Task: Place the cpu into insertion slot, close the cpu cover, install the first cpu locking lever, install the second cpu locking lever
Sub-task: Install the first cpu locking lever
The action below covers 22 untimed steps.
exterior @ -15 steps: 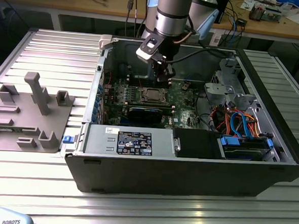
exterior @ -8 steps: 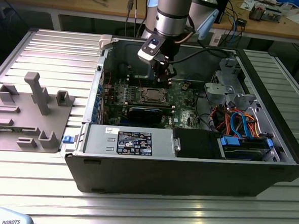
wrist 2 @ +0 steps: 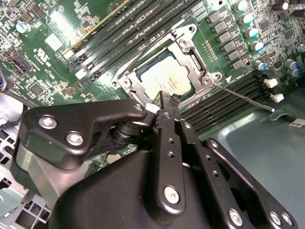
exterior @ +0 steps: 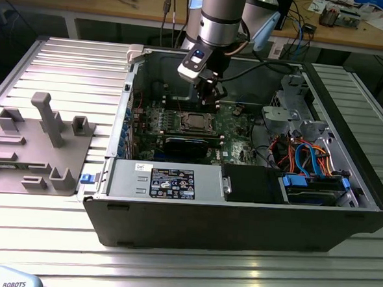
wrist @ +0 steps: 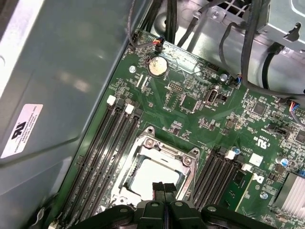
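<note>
Pinched shut on nothing, the gripper [wrist: 162,187] hovers at the edge of the cpu cover [wrist: 167,147], which lies flat over the cpu [wrist: 153,174] seated in the insertion slot [wrist: 127,168]. Seating and cover look done, and lever work appears to be in hand: one thin locking lever [wrist 2: 245,98] juts free over the memory slots [wrist 2: 209,114], calling for a push down under its hook. Beyond spreads the green motherboard [wrist: 200,109]. The gripper's body hides the cover's near edge, and the other lever's state is unclear.

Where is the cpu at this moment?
In both wrist views the cpu lies framed by the cpu cover on the green motherboard, between the memory slots, close to the gripper.
</note>
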### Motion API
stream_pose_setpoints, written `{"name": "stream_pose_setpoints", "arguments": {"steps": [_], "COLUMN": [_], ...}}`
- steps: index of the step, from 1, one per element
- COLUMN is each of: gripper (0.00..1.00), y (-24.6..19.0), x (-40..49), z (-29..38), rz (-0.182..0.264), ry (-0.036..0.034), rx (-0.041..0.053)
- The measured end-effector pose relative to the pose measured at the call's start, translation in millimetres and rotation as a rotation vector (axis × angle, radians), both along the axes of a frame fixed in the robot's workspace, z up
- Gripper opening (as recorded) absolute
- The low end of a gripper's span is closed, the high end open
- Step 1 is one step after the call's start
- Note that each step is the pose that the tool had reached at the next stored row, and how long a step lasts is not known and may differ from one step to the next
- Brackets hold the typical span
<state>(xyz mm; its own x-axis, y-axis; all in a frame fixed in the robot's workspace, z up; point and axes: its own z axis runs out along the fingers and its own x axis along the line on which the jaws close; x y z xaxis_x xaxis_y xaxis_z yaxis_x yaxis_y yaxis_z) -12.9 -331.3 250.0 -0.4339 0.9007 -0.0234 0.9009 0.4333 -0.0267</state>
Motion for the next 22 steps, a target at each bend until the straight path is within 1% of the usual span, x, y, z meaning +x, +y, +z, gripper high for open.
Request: {"name": "stream_pose_setpoints", "arguments": {"steps": [18,20,22], "gripper": [0.11,0.11,0.11], "y": [0.0,0.0,0.0], "x": [0.0,0.0,0.0], "z": [0.0,0.0,0.0], "rz": [0.076,0.095,0.103], "ry": [0.0000,0.0000,0.0001], "rx": [0.0000,0.0000,0.0000]}}
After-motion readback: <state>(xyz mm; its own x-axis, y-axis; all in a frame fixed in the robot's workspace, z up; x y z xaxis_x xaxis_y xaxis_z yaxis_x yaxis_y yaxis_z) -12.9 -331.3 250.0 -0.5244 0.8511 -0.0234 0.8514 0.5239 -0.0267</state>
